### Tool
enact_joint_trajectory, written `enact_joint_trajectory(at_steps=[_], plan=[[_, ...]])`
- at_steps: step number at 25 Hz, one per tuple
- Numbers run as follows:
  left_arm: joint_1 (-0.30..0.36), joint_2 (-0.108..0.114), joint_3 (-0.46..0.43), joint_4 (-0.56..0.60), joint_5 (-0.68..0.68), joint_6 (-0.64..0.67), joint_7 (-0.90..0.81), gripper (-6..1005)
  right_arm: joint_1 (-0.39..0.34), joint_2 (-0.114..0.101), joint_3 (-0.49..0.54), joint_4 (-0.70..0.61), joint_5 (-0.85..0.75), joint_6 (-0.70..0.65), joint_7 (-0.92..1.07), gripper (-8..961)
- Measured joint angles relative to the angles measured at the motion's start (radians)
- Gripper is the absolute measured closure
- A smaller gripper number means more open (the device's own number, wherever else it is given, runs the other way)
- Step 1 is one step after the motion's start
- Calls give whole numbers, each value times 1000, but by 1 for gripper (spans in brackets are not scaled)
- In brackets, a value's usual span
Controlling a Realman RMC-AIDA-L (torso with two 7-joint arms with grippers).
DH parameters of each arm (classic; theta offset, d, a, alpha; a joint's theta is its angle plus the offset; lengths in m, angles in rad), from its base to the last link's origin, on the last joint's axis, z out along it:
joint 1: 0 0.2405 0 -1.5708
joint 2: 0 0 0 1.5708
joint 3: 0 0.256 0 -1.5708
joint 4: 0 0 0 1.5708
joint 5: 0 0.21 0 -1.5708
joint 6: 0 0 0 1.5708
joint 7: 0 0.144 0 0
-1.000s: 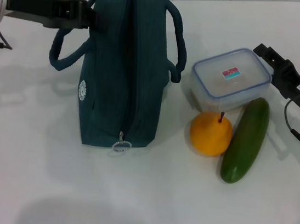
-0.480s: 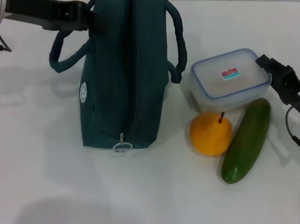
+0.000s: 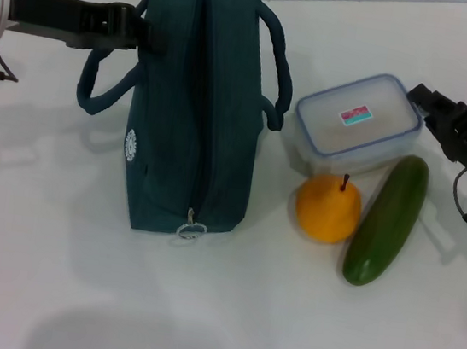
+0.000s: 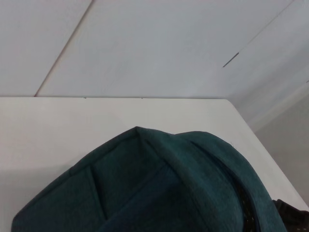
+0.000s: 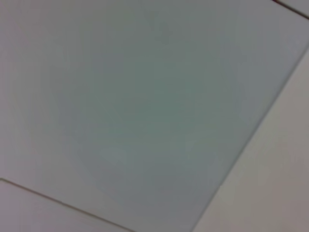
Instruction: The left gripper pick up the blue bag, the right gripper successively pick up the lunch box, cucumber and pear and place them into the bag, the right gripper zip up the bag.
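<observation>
Broadly, a plain white desk (image 3: 46, 288) is seen carrying everything, with wide bare room across its near part and its left side. A tall dark teal fabric bag with padded loop handles (image 3: 195, 109) stands upright left of centre; its zip line runs down the top and near end, and a small metal ring pull (image 3: 189, 229) hangs at the bottom of that end. In the left wrist view the bag's rounded cloth top (image 4: 159, 188) fills the lower part, with the desk's far edge and a pale wall behind it. The left tool (image 3: 136, 28) is placed against the bag's upper left side beside one handle; it is closed on the cloth. A long dark green cucumber (image 3: 387, 220) lies right of the bag, slanted, just beside a round yellow-orange pear with a short stem (image 3: 328, 208). A clear rectangular plastic lunch box with a blue-rimmed lid (image 3: 357, 122) sits just behind both. The right tool (image 3: 428, 101) is held at the box's right end, near the desk's right edge; its finger state cannot be told.
</observation>
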Motion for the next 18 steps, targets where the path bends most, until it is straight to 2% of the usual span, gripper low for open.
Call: enact_joint_trajectory(at_steps=[12, 18], plan=[[0, -1, -2, 0, 0, 0, 0, 954, -9, -4, 0, -20, 1, -102, -5, 865], [-2, 1, -1, 0, -13, 4, -3, 954, -17, -4, 5, -29, 1, -126, -5, 862]])
